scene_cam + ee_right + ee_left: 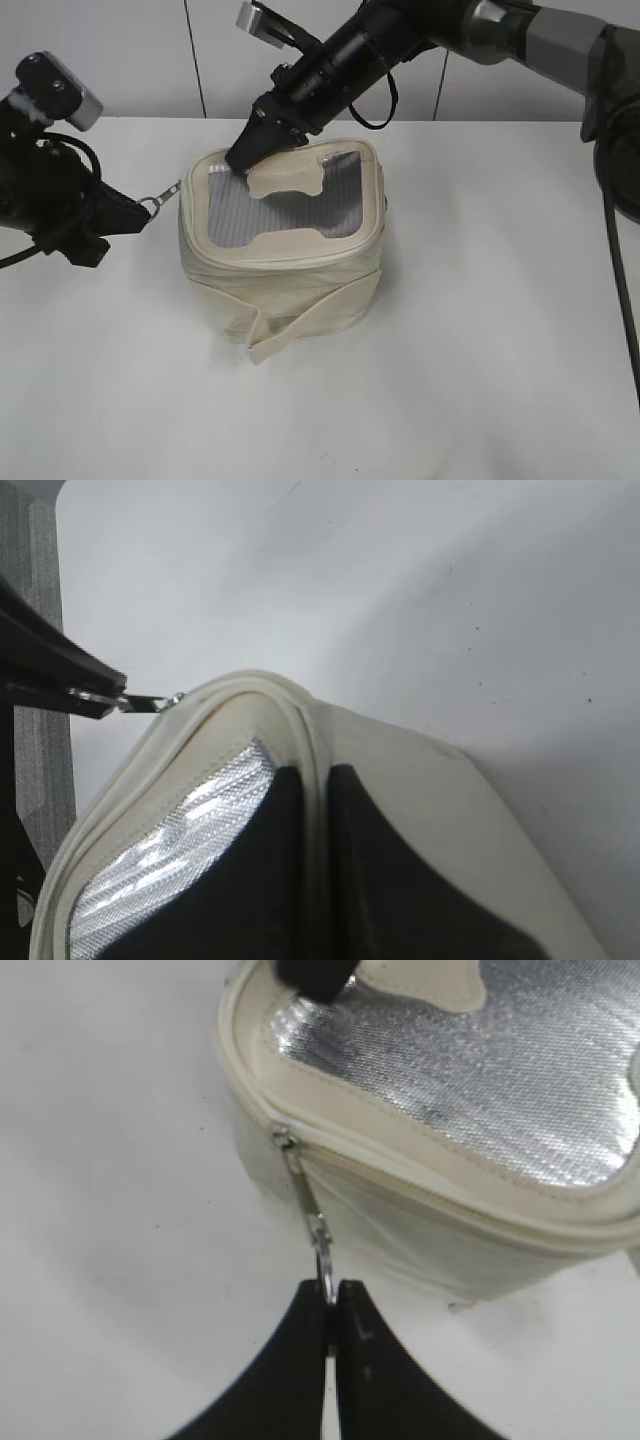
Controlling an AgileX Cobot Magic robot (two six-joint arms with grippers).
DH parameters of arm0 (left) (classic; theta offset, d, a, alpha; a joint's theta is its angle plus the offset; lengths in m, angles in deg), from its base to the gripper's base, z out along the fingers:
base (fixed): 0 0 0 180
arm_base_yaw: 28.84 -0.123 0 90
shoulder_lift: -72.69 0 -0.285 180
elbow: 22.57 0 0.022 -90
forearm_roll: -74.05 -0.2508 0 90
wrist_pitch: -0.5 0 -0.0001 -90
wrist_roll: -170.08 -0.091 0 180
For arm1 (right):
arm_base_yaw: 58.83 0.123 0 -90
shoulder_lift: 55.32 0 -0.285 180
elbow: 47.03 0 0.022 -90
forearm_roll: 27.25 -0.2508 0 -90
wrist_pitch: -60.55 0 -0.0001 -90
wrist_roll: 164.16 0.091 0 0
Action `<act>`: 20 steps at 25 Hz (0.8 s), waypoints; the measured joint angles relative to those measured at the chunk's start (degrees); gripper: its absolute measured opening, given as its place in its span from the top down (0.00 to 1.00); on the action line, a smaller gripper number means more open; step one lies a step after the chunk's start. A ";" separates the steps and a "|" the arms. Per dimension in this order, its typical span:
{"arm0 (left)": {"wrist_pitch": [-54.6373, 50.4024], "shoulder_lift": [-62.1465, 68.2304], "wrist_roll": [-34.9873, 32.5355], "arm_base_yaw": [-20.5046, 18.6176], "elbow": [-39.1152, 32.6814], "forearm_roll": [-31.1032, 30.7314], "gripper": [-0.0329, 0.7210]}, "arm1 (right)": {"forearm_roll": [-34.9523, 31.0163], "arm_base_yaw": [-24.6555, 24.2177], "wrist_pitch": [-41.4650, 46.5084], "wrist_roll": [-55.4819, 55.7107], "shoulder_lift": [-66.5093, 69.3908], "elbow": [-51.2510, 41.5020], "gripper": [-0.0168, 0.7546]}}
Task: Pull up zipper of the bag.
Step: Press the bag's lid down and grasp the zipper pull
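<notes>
light: bright, even | glare: mesh window (500, 1070) | shadows: soft | wrist views: slightly blurred

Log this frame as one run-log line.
left gripper: shut on zipper pull | right gripper: shut, pinching bag lid rim | bag: upright on table

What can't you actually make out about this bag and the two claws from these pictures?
- Exterior view: the bag's back and far side are hidden by its own body.
- Exterior view: the zipper track at the rear rim is covered by the right claw.
- Left wrist view: the left claw body is cut off by the bottom edge.
- Right wrist view: the claw body is out of frame, and the mesh window is mostly covered.
</notes>
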 joint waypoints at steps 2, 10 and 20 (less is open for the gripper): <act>-1.99 -0.79 1.52 0.00 -0.12 -0.20 0.96 | 0.00 0.00 -0.06 1.30 0.00 0.00 0.91; -5.42 -2.93 12.26 6.17 -0.23 -9.40 0.96 | 0.05 -1.36 -1.68 8.53 0.06 0.00 0.91; 8.01 -2.58 14.64 27.54 -0.60 -7.04 0.96 | 0.02 -2.13 -1.94 10.02 0.06 -0.17 0.92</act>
